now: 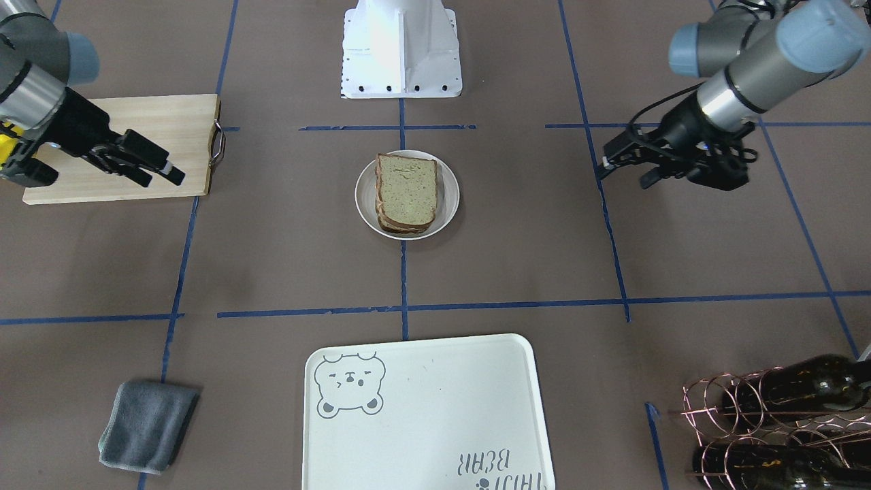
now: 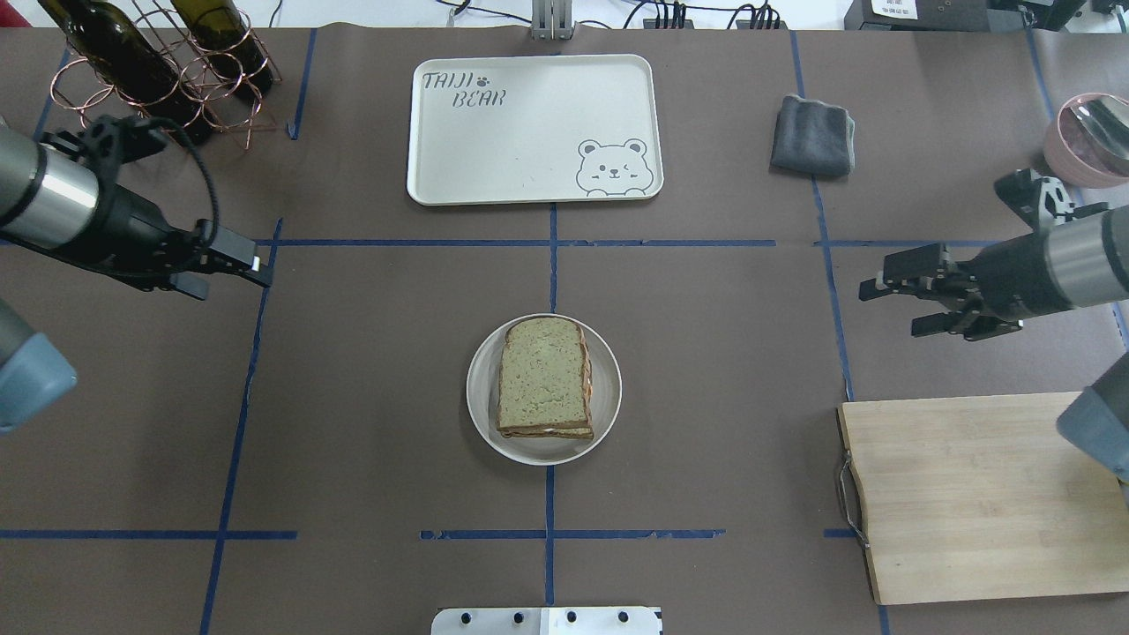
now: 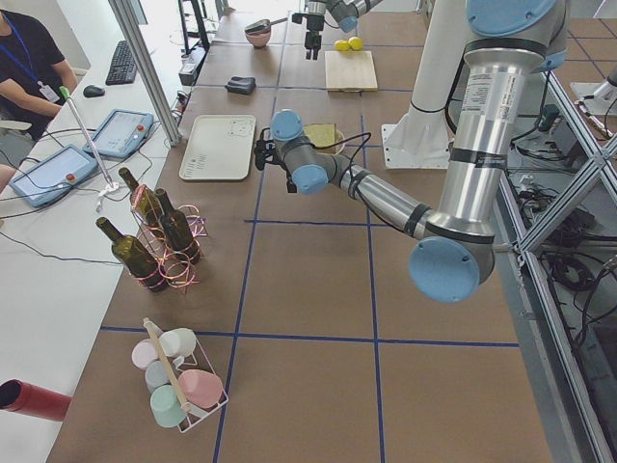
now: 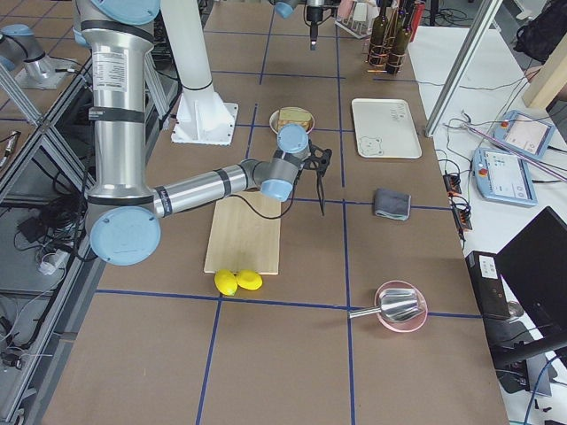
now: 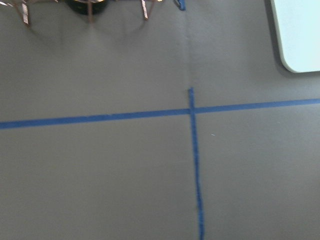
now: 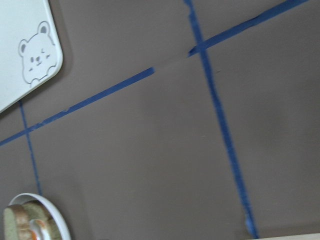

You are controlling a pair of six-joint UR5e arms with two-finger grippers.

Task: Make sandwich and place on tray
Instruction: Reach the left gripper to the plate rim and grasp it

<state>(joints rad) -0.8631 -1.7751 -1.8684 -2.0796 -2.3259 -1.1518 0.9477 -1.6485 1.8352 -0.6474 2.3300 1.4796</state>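
Note:
The sandwich point(image 1: 407, 192) lies stacked on a small round white plate point(image 1: 364, 199) at the table's middle, with a tan-green slice on top point(image 2: 544, 375). A thin white and orange edge of egg point(image 2: 586, 384) shows between the slices. The cream bear tray point(image 2: 529, 132) sits bare at the far side point(image 1: 422, 408). My left gripper point(image 2: 231, 278) hovers open and empty, well left of the plate point(image 1: 623, 174). My right gripper point(image 2: 891, 309) hovers open and empty, well right of it point(image 1: 162, 180). The right wrist view shows the tray's bear corner point(image 6: 20, 60) and the sandwich's edge point(image 6: 20, 225).
A wooden cutting board point(image 2: 970, 494) lies near the right arm, with two lemons point(image 4: 237, 282) at its end. A grey cloth point(image 2: 811, 134) lies right of the tray. A wire rack with wine bottles point(image 2: 150, 70) stands far left. A pink bowl point(image 2: 1085, 141) sits far right.

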